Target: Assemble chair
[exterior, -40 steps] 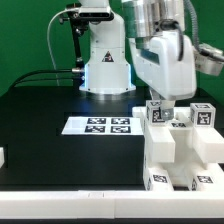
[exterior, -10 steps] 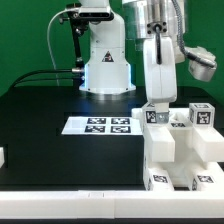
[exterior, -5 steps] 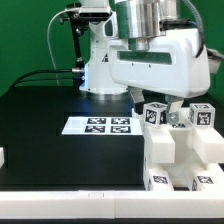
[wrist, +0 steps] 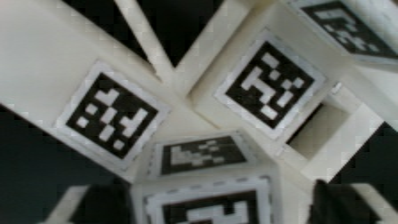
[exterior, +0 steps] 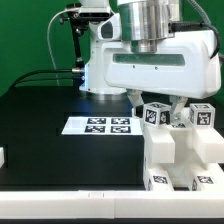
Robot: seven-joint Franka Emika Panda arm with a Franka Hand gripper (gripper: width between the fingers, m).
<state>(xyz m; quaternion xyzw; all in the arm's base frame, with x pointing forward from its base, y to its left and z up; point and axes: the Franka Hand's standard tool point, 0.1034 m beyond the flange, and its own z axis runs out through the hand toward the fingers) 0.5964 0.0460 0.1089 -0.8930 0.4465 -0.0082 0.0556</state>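
The chair's white pieces (exterior: 186,150) are stacked at the exterior view's right, with tagged blocks on top (exterior: 203,115) and tags along the front. My gripper (exterior: 158,102) hangs over the nearer top block (exterior: 155,114), one finger on each side of it. In the wrist view a tagged white piece (wrist: 217,206) fills the space between my gripper's (wrist: 222,200) dark fingers (wrist: 84,202). The jaws stand apart just off its sides, so the gripper is open around it. Slanting tagged bars (wrist: 267,85) of the chair spread beyond it.
The marker board (exterior: 100,125) lies flat on the black table towards the exterior view's left of the chair pieces. A small white piece (exterior: 3,157) shows at the left edge. The robot's base (exterior: 105,70) stands behind, with a green backdrop.
The wrist has turned, so the hand's broad side now faces the exterior camera. The jaws have let go of the top block and stand wider around it. That block has turned; the other chair pieces have not moved.
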